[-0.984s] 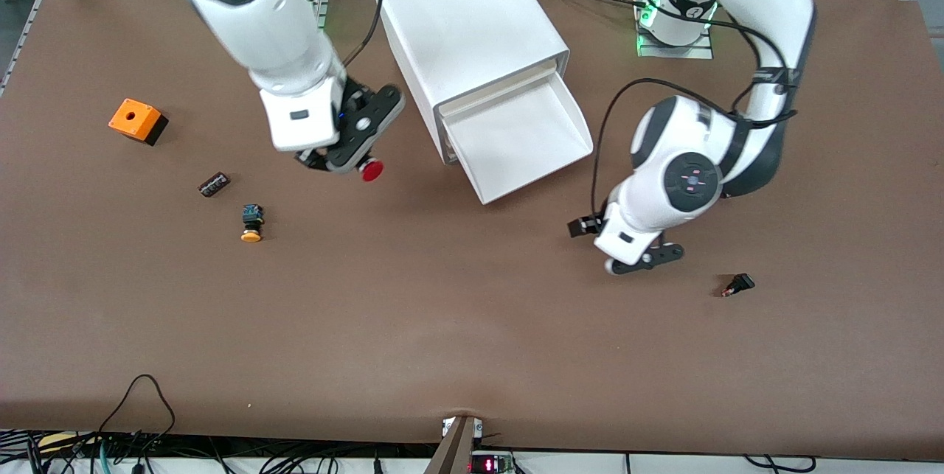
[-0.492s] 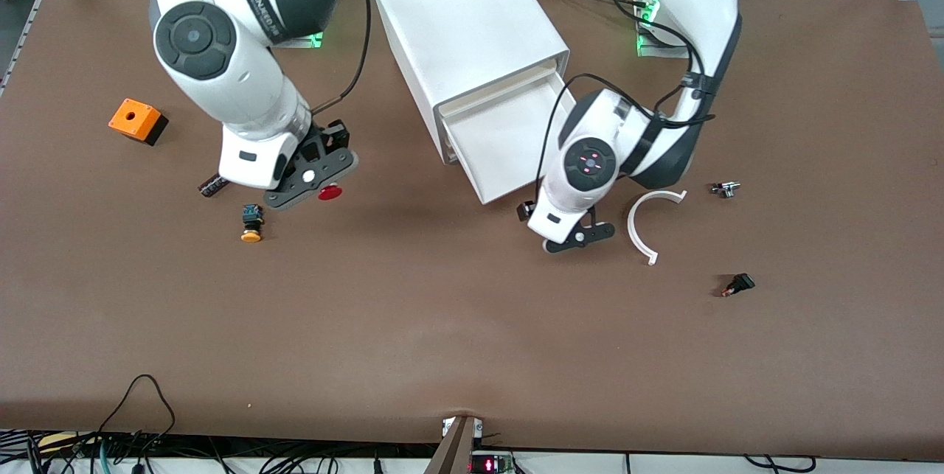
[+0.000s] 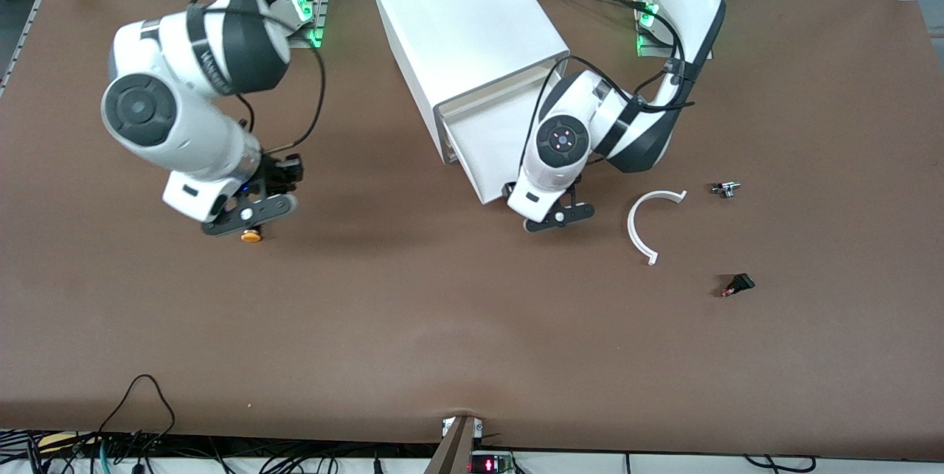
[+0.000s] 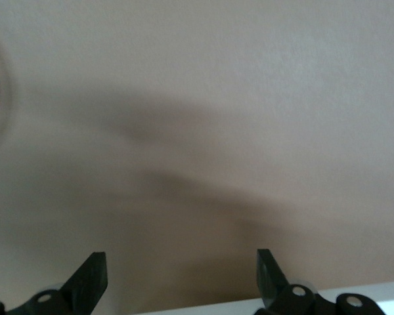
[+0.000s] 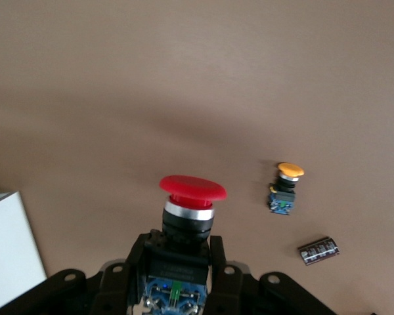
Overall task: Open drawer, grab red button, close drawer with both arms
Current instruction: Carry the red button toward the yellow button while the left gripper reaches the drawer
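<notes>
The button (image 5: pixel 192 188), red mushroom cap on a black body with a blue end, sits in my right gripper (image 5: pixel 180 262), which is shut on the body. In the front view my right gripper (image 3: pixel 247 217) hangs over the table above an orange-capped button (image 3: pixel 251 237), and the red one is hidden under it. The drawer (image 3: pixel 483 136) stands pulled out of the white cabinet (image 3: pixel 464 24), partly covered by the left arm. My left gripper (image 3: pixel 558 217) is low, just in front of the drawer's front edge. In the left wrist view it (image 4: pixel 182 277) is open and holds nothing.
A white curved piece (image 3: pixel 674 197), a small metal part (image 3: pixel 725 189) and a small black part (image 3: pixel 738 284) lie toward the left arm's end. The orange-capped button (image 5: pixel 285 190) and a small dark block (image 5: pixel 318 251) lie beneath the right gripper. Cables hang at the table's near edge.
My right arm carried the red button away from the drawer toward its own end, ending over the orange-capped button. My left gripper moved in toward the drawer's front edge, uncovering the white curved piece.
</notes>
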